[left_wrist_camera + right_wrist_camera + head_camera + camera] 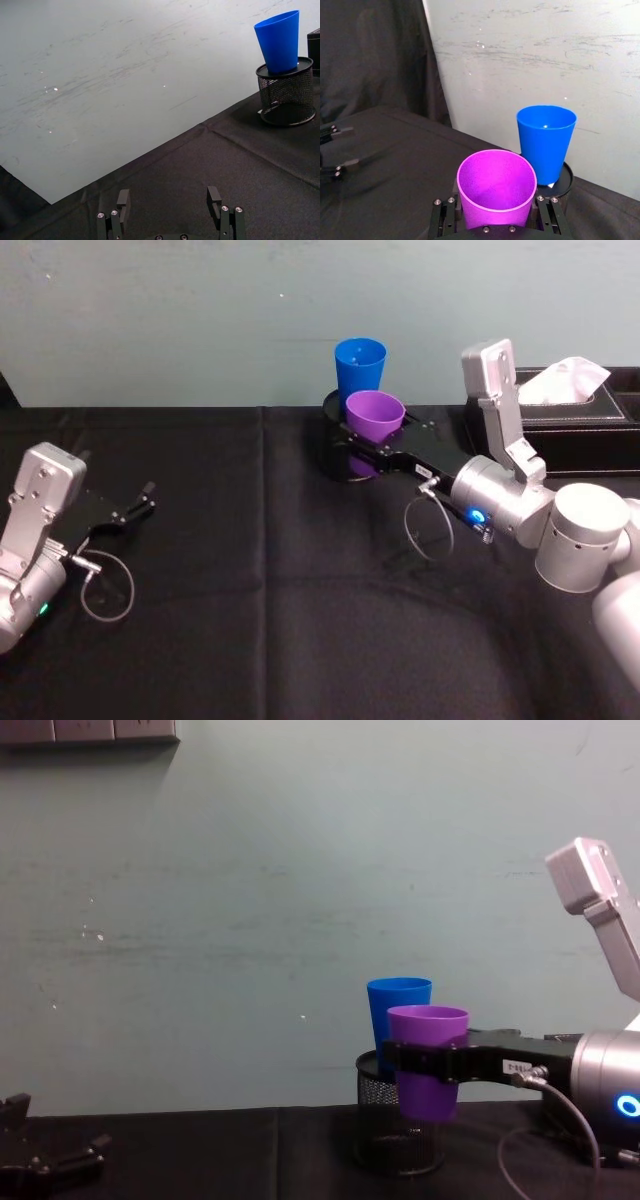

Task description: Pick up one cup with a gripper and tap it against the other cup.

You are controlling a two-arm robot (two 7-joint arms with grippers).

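My right gripper [372, 445] is shut on the purple cup [375, 414] and holds it upright in the air, clear of the table. The same purple cup [496, 188] sits between the gripper's jaws in the right wrist view, and the chest view shows the purple cup [428, 1060] lifted. Just behind it the blue cup [359, 367] stands upright on the lid of a black mesh pen holder [286, 96]; the two cups are close, and contact cannot be judged. The left gripper [140, 502] is held open just above the cloth at the far left, empty.
A black tissue box [575, 412] with a white tissue stands at the back right, behind the right arm. A black cloth [260, 590] covers the table, and a pale wall runs along its far edge.
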